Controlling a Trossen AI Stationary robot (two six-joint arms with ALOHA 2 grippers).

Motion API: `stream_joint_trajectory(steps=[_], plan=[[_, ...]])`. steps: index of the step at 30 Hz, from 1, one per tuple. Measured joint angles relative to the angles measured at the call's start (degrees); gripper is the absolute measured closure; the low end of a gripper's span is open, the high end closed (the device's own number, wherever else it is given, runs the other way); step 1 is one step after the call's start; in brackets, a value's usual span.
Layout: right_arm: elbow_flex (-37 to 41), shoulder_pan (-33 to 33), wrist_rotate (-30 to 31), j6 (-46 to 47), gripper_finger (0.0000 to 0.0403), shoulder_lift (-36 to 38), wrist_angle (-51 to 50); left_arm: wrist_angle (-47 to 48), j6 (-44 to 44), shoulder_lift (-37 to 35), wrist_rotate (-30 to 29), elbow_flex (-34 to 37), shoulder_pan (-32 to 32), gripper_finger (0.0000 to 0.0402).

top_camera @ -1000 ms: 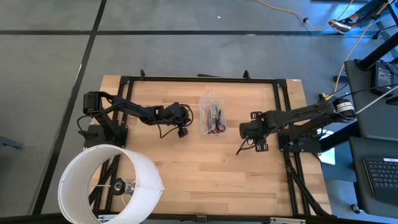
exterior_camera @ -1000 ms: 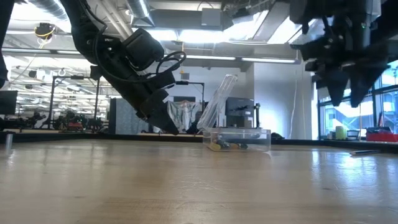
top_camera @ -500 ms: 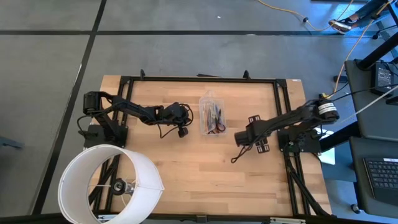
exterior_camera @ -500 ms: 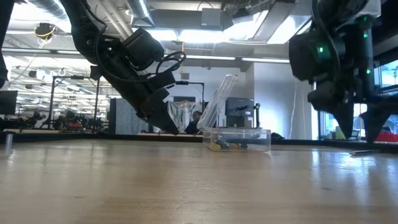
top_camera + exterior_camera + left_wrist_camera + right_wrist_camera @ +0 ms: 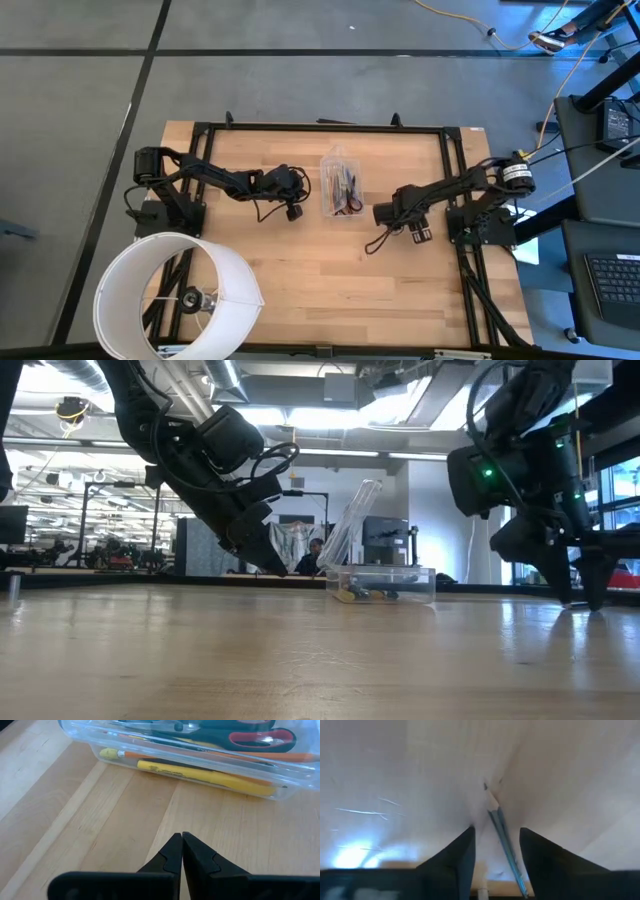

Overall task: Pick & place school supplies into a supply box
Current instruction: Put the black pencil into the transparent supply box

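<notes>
Right gripper (image 5: 496, 845) straddles a blue pencil (image 5: 502, 837), fingers apart; left gripper (image 5: 181, 840) pinched together near the supply box (image 5: 190, 757)

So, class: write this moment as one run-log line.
left gripper: shut, idle beside box | right gripper: jaws open, straddling pencil on table | box: holds pens, scissors
</notes>
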State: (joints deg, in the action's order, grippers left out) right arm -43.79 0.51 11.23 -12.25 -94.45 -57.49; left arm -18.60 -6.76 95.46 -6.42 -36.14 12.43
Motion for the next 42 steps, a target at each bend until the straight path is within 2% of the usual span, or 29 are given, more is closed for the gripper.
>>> stream_joint_trajectory(steps=[11,16,24,31,36,42], plan=[[-0.02,-4.19,-3.83,-7.76,0.031,0.15,2.58,0.04,-0.02,0.0,0.11,0.0,0.0,0.0394],[0.0,-4.46,-4.91,-6.03,0.0329,0.13,3.21,0.05,-0.03,0.0,0.11,0.0,0.0,0.0395],[-0.02,-1.49,-4.81,-1.81,0.0387,0.13,3.73,0.44,-0.16,0.0,0.11,0.0,0.0,0.0395],[-0.69,2.47,-4.65,8.6,0.0376,0.03,5.34,0.44,-0.2,0.0,0.11,0.0,0.0,0.0395],[-3.73,5.06,-7.37,13.05,0.0377,-0.11,8.86,0.44,-0.2,0.0,0.11,0.0,0.0,0.0394],[-5.07,7.22,-11.93,15.25,0.0379,-0.33,24.52,0.67,-1.71,0.0,0.11,0.0,0.0,0.0395]])
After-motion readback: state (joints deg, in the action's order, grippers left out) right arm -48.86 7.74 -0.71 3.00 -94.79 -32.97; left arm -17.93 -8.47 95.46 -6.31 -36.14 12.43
